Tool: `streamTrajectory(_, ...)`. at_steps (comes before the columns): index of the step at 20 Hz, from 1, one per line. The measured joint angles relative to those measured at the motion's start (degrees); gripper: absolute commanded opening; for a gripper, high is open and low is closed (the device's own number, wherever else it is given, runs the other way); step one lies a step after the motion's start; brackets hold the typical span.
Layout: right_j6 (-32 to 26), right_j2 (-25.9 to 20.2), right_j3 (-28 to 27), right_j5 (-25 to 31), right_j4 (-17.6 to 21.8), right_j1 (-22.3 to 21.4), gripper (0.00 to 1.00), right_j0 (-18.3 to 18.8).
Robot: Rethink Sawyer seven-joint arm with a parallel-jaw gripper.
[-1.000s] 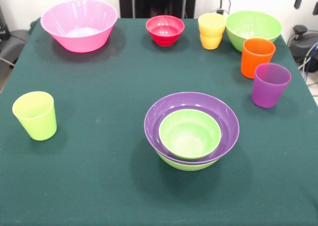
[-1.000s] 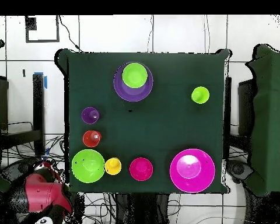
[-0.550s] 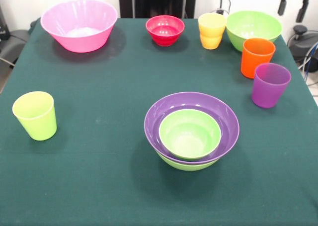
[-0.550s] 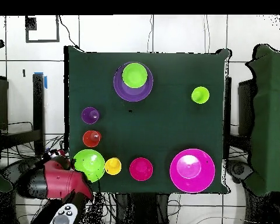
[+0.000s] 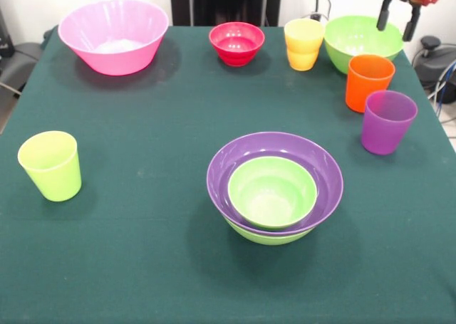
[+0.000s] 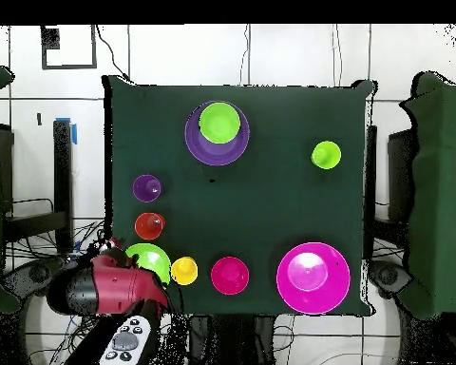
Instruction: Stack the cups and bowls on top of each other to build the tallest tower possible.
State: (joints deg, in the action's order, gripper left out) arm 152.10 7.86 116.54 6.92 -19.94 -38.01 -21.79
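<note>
Well apart from the pincer: purple bowl nested between two lime ones. Nearer it, purple cup, then orange cup. Pincer itself spread wide, empty, above the big lime bowl's rim.

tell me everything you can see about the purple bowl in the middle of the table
The purple bowl is wide, shallow, glossy plastic, upright and undamaged as far as shows. It is nested in a lime green bowl, whose bottom peeks out below its rim, and a smaller green bowl sits inside it. The stack stands alone on the green tablecloth, apart from the cups. Nothing else touches it; the gripper is off by the table's corner.
</note>
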Motion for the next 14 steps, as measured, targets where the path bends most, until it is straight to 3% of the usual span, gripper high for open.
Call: streamTrajectory(14, 0.0, -1.3, 0.0, -4.5, 3.7, 3.9, 1.00, 0.2)
